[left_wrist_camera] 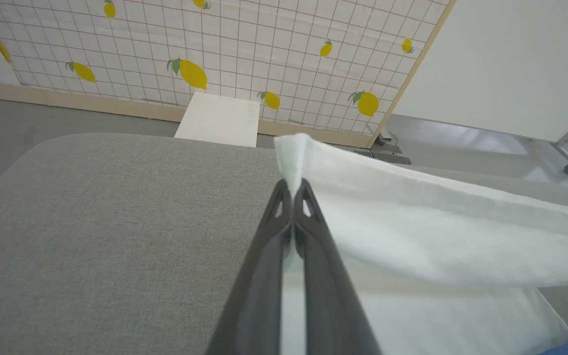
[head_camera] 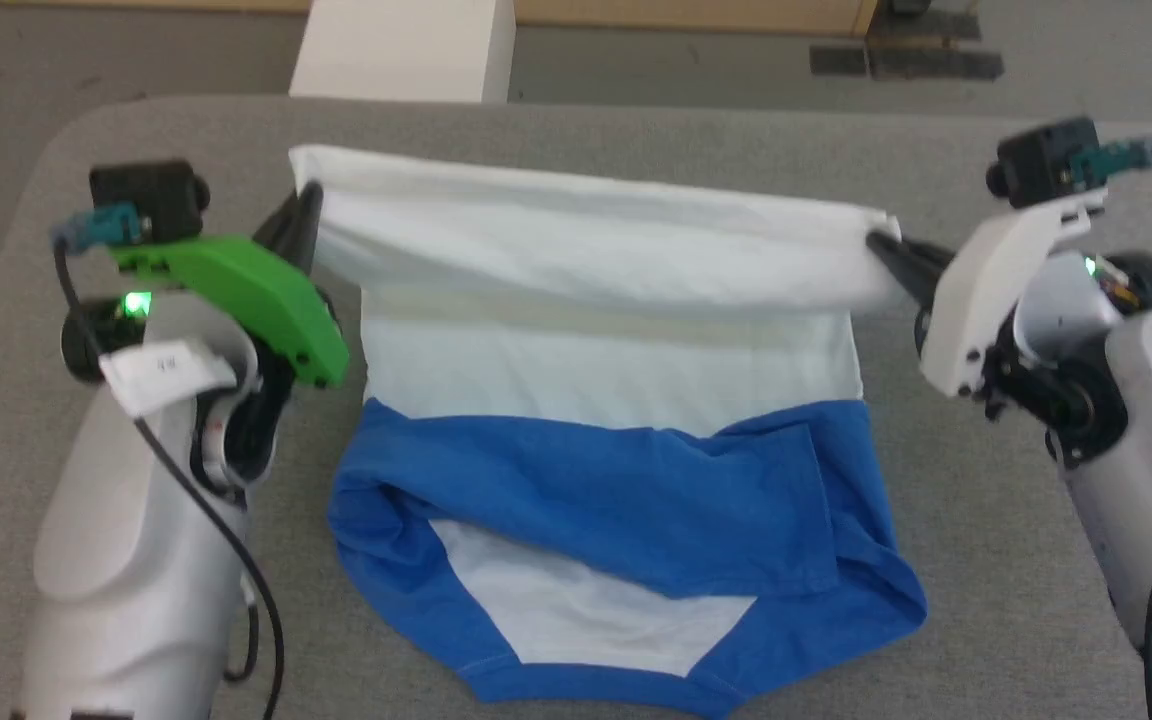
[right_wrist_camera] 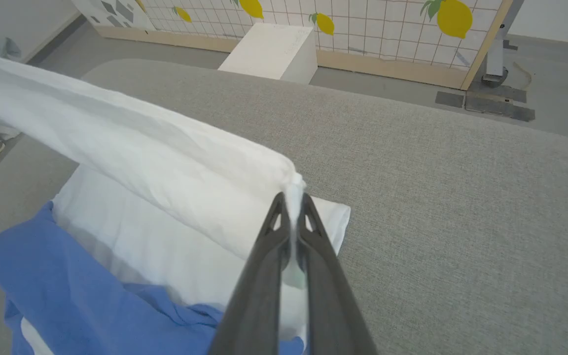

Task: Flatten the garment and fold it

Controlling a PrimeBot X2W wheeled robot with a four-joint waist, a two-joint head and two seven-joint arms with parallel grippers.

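Reaching from both sides, left gripper (head_camera: pixel 308 200) and right gripper (head_camera: pixel 881 243) clamp the raised edge of one garment (head_camera: pixel 586 240); one white box (head_camera: pixel 406 45) beyond.

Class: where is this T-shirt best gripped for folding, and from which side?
At the two end corners of the raised white edge of the T-shirt, one from each outer side, as the left gripper and right gripper pinch it: that straight edge spans taut between them, so it should carry over evenly.

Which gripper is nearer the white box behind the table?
Left. The left gripper, shut on one corner of the garment, sits just short of the white box; the right gripper holds the opposite corner, far to the side.
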